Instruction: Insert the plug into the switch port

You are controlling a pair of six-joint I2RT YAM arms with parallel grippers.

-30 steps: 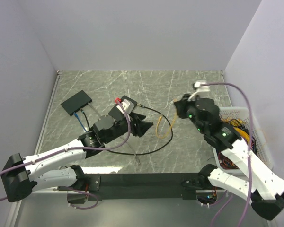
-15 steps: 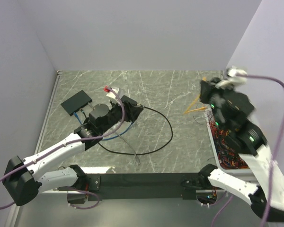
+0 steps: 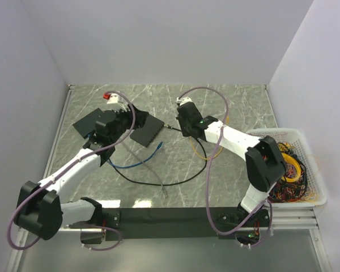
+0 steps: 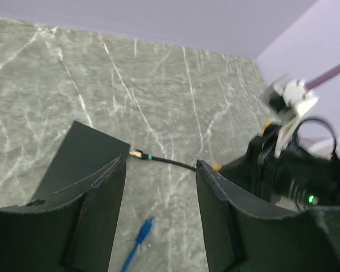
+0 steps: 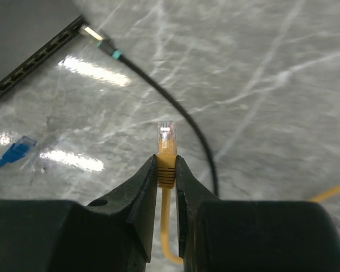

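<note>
In the right wrist view my right gripper (image 5: pixel 166 161) is shut on the yellow boot of the plug (image 5: pixel 166 134), whose clear tip sticks out past the fingertips above the table. From above, the right gripper (image 3: pixel 184 129) hangs mid-table, just right of the switch (image 3: pixel 152 128). That dark-grey box fills the top left corner of the right wrist view, its port edge (image 5: pixel 39 63) facing the plug. My left gripper (image 4: pixel 160 164) stands open with table and cable tips showing between its jaws. Its left finger (image 4: pixel 96 215) overlaps the switch (image 4: pixel 85 150). The left gripper (image 3: pixel 135 126) is at the switch's left end.
A black cable's tip (image 5: pixel 102 41) lies at the switch's corner and its cable (image 3: pixel 175 180) loops over the table. A blue cable tip (image 4: pixel 143 226) lies loose near the switch. The flat black slab (image 3: pixel 84 123) sits behind the left arm. A white basket (image 3: pixel 272 132) of cables stands at the right edge.
The right arm swung from beside the basket to mid-table, carrying the yellow cable toward the switch. The left arm drew back and to the left, and the switch now shows at its fingers.
</note>
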